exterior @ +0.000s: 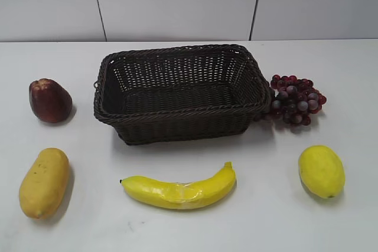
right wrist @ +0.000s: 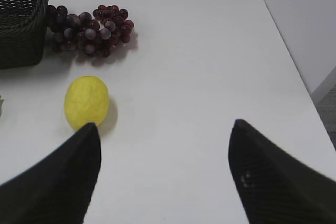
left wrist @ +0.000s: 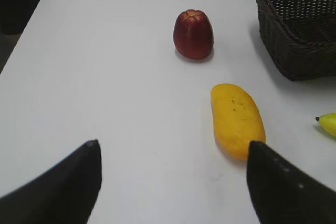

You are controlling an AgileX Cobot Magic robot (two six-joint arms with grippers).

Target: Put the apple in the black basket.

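The dark red apple (exterior: 49, 100) stands on the white table at the left, just left of the black basket (exterior: 180, 112). The basket sits at the table's middle back and looks empty. In the left wrist view the apple (left wrist: 193, 34) stands upright well ahead of my left gripper (left wrist: 173, 150), which is open and empty above the bare table; the basket's corner (left wrist: 299, 24) shows at the upper right. My right gripper (right wrist: 164, 129) is open and empty above the table at the right. Neither gripper shows in the exterior view.
A yellow-orange mango (exterior: 44, 182) lies front left, also in the left wrist view (left wrist: 237, 120). A banana (exterior: 180, 190) lies in front of the basket. A lemon (exterior: 321, 171) lies front right. Purple grapes (exterior: 295, 100) lie by the basket's right side. The table's right edge (right wrist: 294, 61) is near.
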